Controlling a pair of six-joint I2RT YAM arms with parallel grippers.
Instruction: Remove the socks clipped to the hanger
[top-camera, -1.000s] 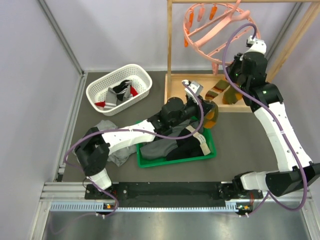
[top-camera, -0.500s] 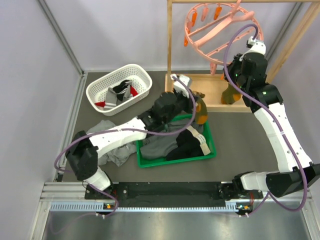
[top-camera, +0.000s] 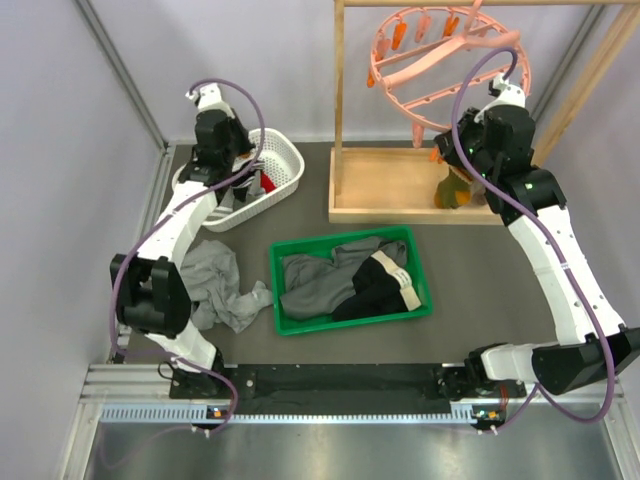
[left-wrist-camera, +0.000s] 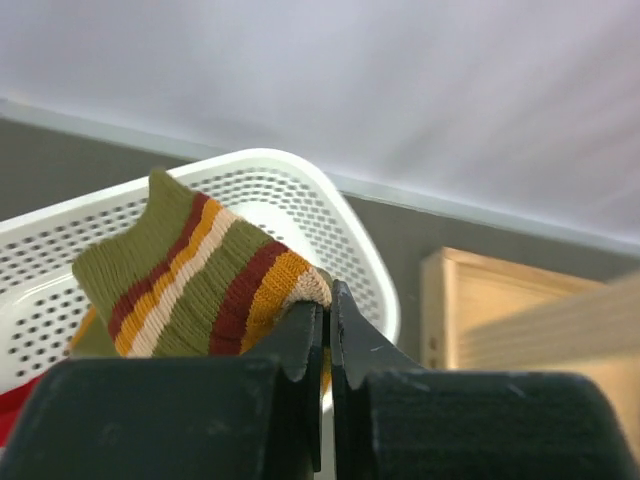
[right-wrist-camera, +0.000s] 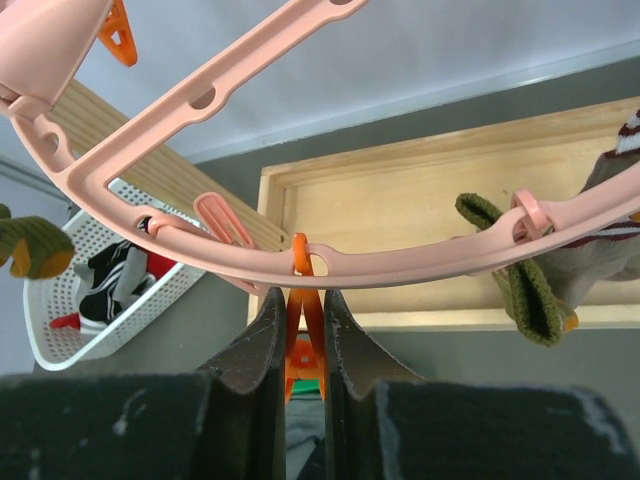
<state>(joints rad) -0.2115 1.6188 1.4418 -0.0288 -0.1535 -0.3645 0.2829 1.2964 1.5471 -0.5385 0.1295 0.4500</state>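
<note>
Pinching olive striped fabric sock (left-wrist-camera: 200, 265) tight in left gripper (left-wrist-camera: 328, 295), over white perforated plastic basket (left-wrist-camera: 340, 215). Squeezing small orange plastic clip (right-wrist-camera: 303, 355) with right gripper (right-wrist-camera: 305, 300), directly under round pink plastic clip hanger (right-wrist-camera: 400, 265); second olive sock (right-wrist-camera: 520, 285) clipped on, just beside that gripper.

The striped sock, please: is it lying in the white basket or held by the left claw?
Held: the left claw is shut on an edge of the sock, with the basket behind it.
</note>
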